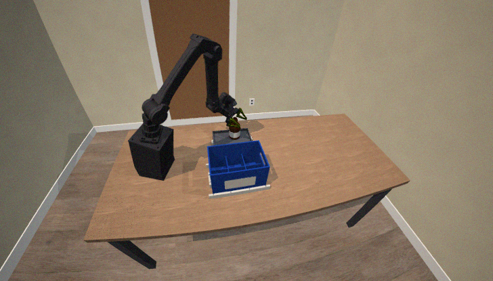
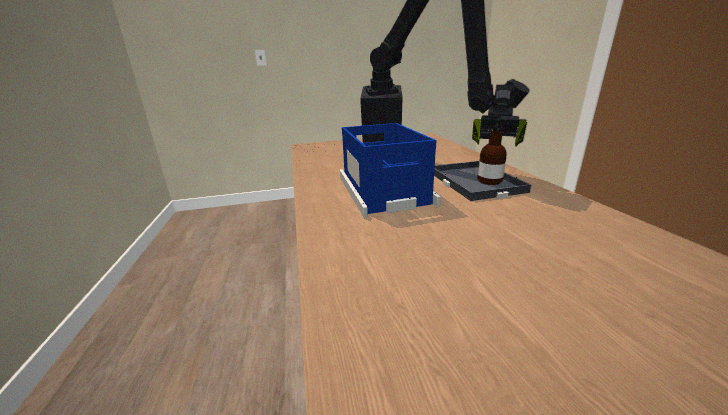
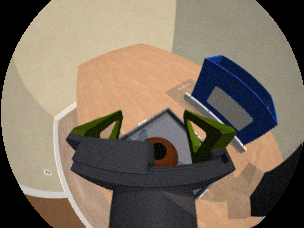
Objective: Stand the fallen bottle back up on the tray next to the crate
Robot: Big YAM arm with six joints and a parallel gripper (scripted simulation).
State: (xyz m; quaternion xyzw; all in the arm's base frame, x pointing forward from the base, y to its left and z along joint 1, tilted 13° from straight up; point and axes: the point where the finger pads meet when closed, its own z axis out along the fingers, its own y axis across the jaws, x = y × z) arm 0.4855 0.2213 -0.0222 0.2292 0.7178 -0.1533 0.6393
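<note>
The brown bottle (image 1: 234,134) (image 2: 491,169) (image 3: 168,156) with a white label stands upright on the grey tray (image 1: 221,139) (image 2: 457,176) (image 3: 168,120). Its base looks flat on the tray floor. My gripper (image 1: 242,122) (image 2: 498,144) (image 3: 153,113) is open, with its green fingers wide apart. The fingers are at the height of the bottle's neck and shoulder, one on each side in the exterior view, with gaps between them and the bottle. The blue crate (image 1: 238,172) (image 2: 397,181) (image 3: 202,90) stands upright beside the tray.
White strips (image 1: 240,191) (image 2: 353,193) (image 3: 215,121) lie along the crate's foot. Small white blocks (image 2: 502,194) sit at the tray's edge. The crate has dividers inside. The arm's black base (image 1: 152,156) (image 2: 381,106) stands on the table (image 1: 309,175) (image 2: 429,308).
</note>
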